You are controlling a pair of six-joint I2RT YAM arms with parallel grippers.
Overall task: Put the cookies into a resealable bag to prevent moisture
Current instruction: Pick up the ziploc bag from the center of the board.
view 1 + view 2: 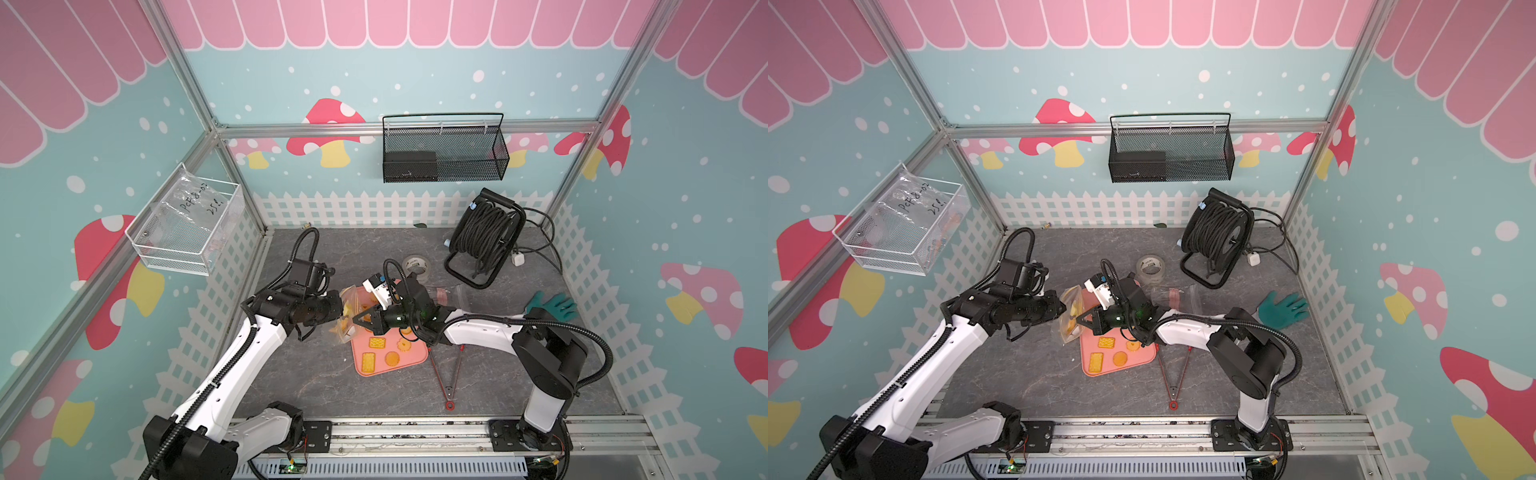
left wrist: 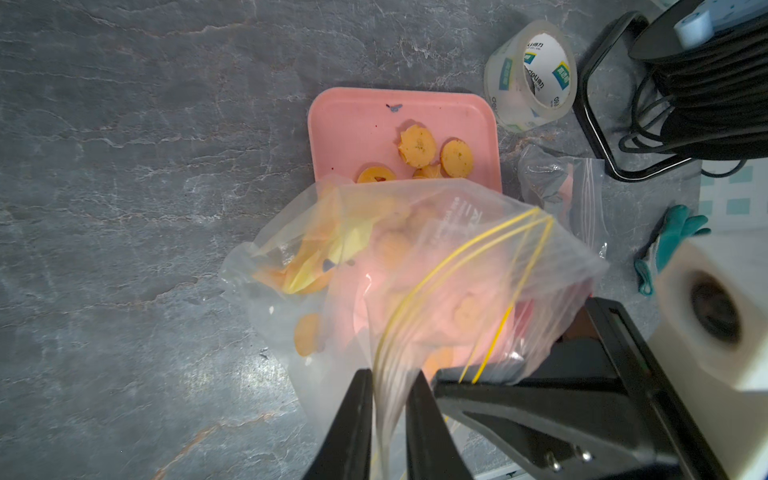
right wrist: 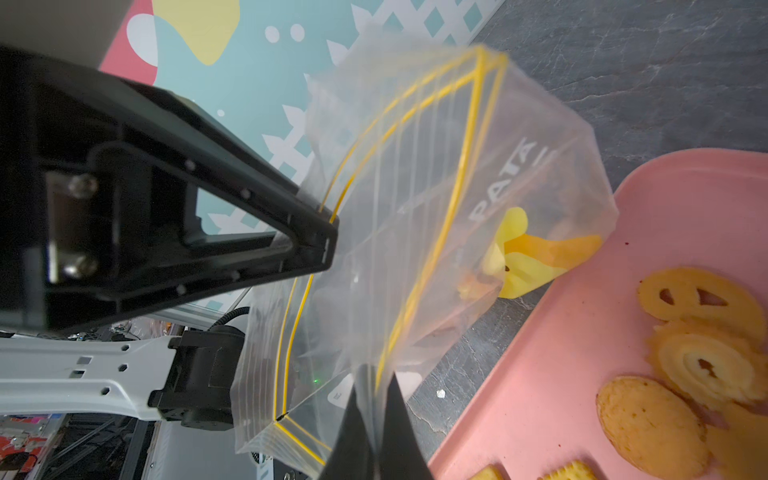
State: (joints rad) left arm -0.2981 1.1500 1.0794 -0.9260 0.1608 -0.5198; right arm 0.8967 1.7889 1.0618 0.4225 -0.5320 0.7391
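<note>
We judge loading half done: our left claw [image 2: 390, 376] and right claw [image 3: 374, 376] each pinch the resealable bag's [image 2: 436, 257] rim, cookies [image 2: 417, 146] lie partly inside, partly on the pink tray [image 2: 353, 124], so one claw must release to fetch those.

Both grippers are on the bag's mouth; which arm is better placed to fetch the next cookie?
Right, probably. The right gripper hangs at the pink tray's edge, with the cookies close by; the left gripper sits off the tray's side, so it might hold the resealable bag.
</note>
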